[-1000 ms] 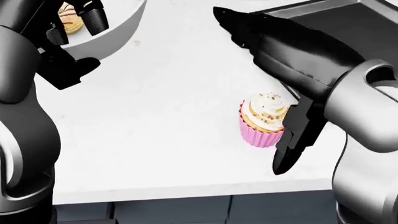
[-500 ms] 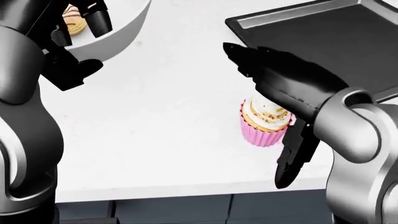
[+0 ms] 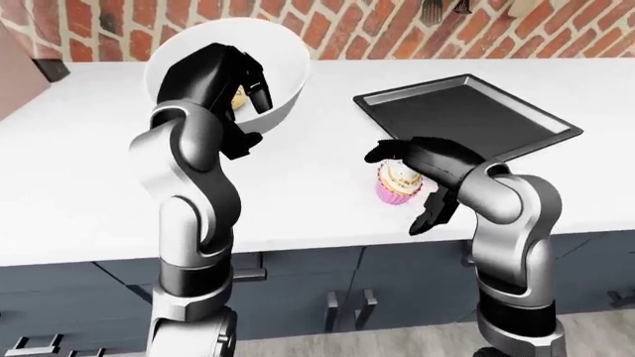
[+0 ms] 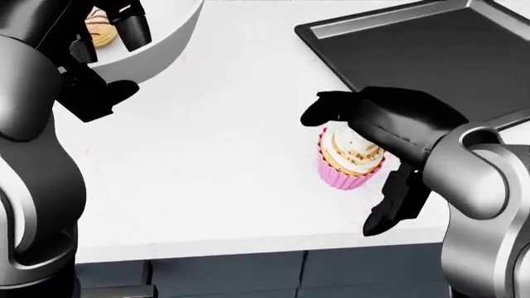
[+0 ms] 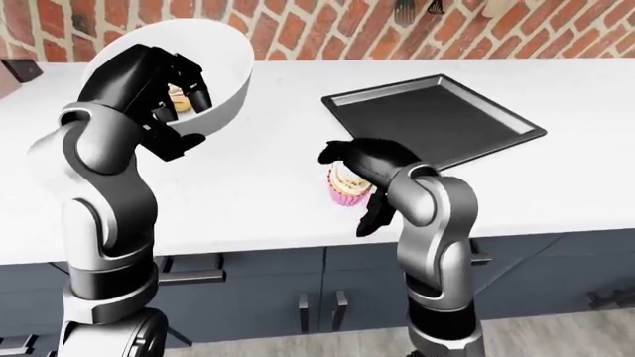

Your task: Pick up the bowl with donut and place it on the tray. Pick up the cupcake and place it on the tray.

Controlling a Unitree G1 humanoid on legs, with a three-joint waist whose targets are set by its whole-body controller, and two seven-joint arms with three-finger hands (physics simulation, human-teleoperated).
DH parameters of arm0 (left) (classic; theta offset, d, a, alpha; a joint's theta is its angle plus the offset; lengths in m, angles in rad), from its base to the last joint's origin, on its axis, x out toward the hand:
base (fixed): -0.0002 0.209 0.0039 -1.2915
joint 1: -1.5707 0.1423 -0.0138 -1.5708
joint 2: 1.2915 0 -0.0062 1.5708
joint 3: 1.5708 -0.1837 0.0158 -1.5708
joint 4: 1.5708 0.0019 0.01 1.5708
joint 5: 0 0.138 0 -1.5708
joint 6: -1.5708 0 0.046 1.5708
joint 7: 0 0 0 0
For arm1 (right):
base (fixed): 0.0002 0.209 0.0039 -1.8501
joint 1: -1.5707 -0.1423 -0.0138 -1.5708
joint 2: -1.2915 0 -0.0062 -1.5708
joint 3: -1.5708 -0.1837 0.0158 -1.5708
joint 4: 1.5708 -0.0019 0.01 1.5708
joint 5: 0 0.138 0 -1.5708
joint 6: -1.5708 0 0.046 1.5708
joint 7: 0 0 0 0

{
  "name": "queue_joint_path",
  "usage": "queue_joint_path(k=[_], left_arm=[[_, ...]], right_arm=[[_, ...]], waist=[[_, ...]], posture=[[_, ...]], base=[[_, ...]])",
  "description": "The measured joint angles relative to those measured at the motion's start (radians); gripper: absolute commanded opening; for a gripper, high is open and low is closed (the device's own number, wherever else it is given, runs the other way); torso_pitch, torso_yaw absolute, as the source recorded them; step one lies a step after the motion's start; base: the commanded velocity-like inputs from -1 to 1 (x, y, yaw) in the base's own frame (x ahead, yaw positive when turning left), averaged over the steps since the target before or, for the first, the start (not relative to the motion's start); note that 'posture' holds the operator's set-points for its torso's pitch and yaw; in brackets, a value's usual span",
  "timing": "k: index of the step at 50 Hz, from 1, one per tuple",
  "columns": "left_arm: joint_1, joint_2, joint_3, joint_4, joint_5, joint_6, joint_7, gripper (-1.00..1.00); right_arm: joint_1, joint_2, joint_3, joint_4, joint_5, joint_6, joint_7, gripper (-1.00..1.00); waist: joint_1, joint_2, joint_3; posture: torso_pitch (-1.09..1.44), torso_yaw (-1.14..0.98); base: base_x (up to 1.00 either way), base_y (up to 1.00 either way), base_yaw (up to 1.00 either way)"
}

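Fingers [image 4: 331, 110] now curl over cupcake [image 4: 348, 162] — bowl [image 3: 288, 71] unchanged.

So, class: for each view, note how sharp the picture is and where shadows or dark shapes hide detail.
Head view: crisp render; the black right hand overlaps the pink-cased frosted cupcake, and the white bowl is cropped at the top. Left-eye view: even light, with a soft shadow by the cupcake on the white counter. Right-eye view: the dark metal tray shows faint rim highlights.

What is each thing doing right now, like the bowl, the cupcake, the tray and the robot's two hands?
Bowl: lifted off the counter, tilted, donut inside.
Cupcake: upright on the counter, not on the tray.
Tray: flat on the counter, nothing on it.
Left hand: gripping the bowl's rim.
Right hand: open, arched over the cupcake.
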Motion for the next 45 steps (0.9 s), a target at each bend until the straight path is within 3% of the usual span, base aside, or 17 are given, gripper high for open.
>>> queue_joint_path(k=[13,17,18,20,21,30,33,36,45], left_arm=[[0.010,-0.002,0.000,-0.009,0.004,0.000,-0.002,-1.00],[0.010,-0.005,-0.003,-0.010,0.003,-0.003,-0.002,-1.00],[0.010,-0.005,-0.004,-0.010,0.003,-0.005,-0.002,-1.00],[0.010,-0.006,-0.005,-0.011,0.003,-0.006,-0.002,-1.00],[0.011,-0.006,-0.005,-0.012,0.003,-0.006,-0.002,-1.00],[0.018,-0.006,0.000,0.000,0.008,-0.008,0.009,-1.00],[0.019,-0.008,-0.002,-0.001,0.007,-0.010,0.010,-1.00],[0.023,-0.011,-0.010,0.008,0.005,-0.012,0.003,-1.00],[0.006,-0.006,0.000,-0.014,0.015,-0.012,-0.002,-1.00]], right_arm=[[0.002,0.002,-0.003,0.023,-0.011,-0.012,-0.020,0.00],[0.004,0.005,-0.004,0.032,-0.018,-0.018,-0.047,-0.35],[0.002,0.004,-0.004,0.037,-0.019,-0.020,-0.057,-0.60],[-0.005,0.004,-0.006,0.046,-0.022,-0.020,-0.068,-0.79],[-0.007,0.004,-0.006,0.044,-0.022,-0.018,-0.068,-0.98],[-0.050,-0.011,-0.008,0.034,0.000,0.024,-0.008,-1.00],[-0.147,-0.046,-0.030,-0.006,0.017,0.088,0.062,-1.00],[-0.233,-0.087,-0.063,-0.087,0.034,0.151,0.092,-1.00],[-0.304,-0.123,-0.052,-0.093,0.058,0.264,0.132,-1.00]], waist=[[0.000,-0.008,0.001],[0.002,-0.009,0.000],[0.004,-0.009,0.000],[0.006,-0.009,0.001],[0.008,-0.009,0.001],[0.011,-0.005,0.007],[0.012,0.002,0.016],[0.013,-0.001,0.008],[0.011,-0.001,0.008]], posture=[[0.00,0.00],[0.00,0.00],[0.00,0.00],[0.00,0.00],[0.00,0.00],[0.00,0.00],[0.00,0.00],[0.00,0.00],[0.00,0.00]], base=[[0.00,0.00,0.00],[0.00,0.00,0.00],[0.00,0.00,0.00],[0.00,0.00,0.00],[0.00,0.00,0.00],[0.00,0.00,0.00],[0.00,0.00,0.00],[0.00,0.00,0.00],[0.00,0.00,0.00]])
